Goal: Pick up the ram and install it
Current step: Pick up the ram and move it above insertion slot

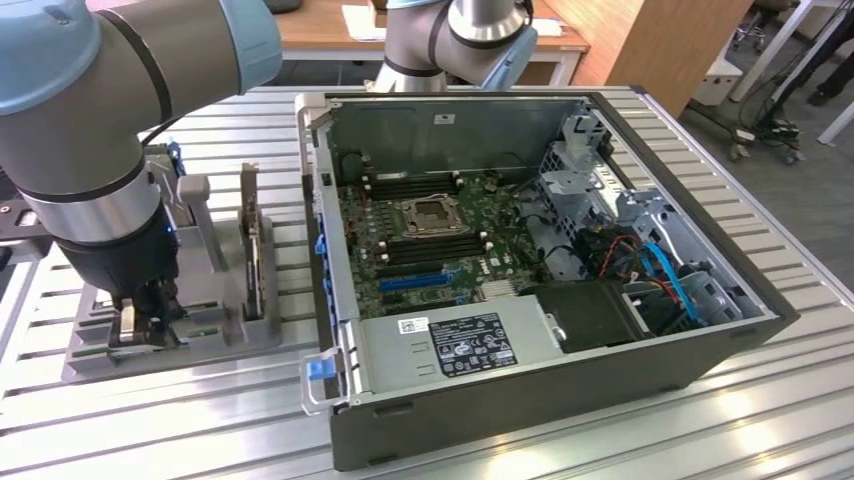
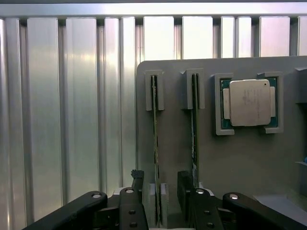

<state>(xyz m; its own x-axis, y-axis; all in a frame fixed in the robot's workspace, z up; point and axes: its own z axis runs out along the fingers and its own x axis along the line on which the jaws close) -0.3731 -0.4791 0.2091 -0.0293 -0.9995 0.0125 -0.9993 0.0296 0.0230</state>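
The ram [image 2: 155,134] is being kept upright in the holder [image 2: 240,163], not yet lifted. It is being straddled by the gripper [image 2: 160,187], jaws parted and apparently not clamping. Lifting and installing are being judged undone.

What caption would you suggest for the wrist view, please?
Open hand straddles a ram stick standing in the grey holder, beside a second stick and a processor.
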